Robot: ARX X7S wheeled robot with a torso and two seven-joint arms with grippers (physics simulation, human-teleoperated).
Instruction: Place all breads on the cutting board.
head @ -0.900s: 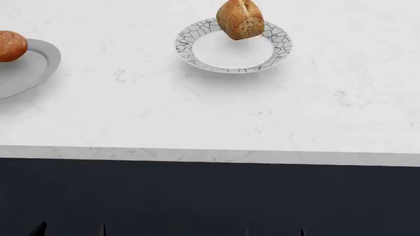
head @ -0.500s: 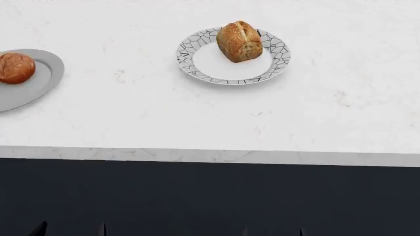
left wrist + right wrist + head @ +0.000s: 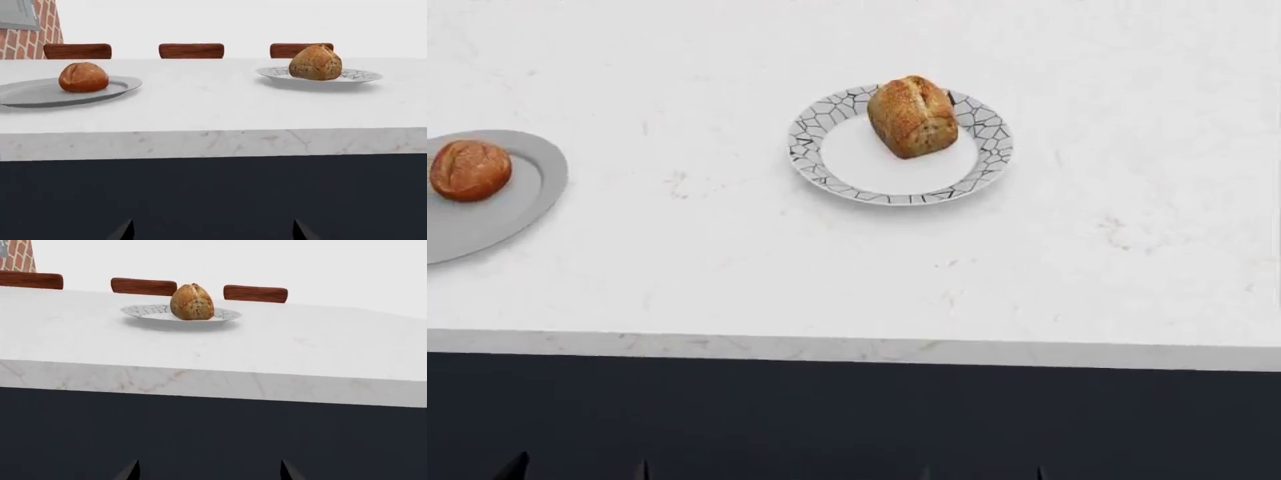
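Oblong bread [image 3: 913,117]: your speckled, split-topped roll stands on the far half of the crackle-patterned plate [image 3: 827,168], toward the middle of the white marble counter [image 3: 827,270]. Both wrist views show it upright on that plate [image 3: 316,62] [image 3: 192,302].

Round bread [image 3: 470,170]: your reddish-brown roll sits on the plain grey plate [image 3: 527,200] at the head view's left edge, well apart from the patterned plate. The left wrist view shows it resting inside the rim [image 3: 83,77].

Cutting board: you have none in any of the three views, so neither roll is on it.

Left gripper [image 3: 212,231]: you see only two dark fingertips, spread wide with nothing between them, low in front of the counter's dark cabinet face [image 3: 213,195] and apart from both rolls.

Right gripper [image 3: 208,471]: two dark tips, likewise set wide and empty, below the counter edge.

Background: you face three brown chair backs [image 3: 191,50] beyond the far side of the counter, with a strip of red brick wall [image 3: 33,30] to one side.
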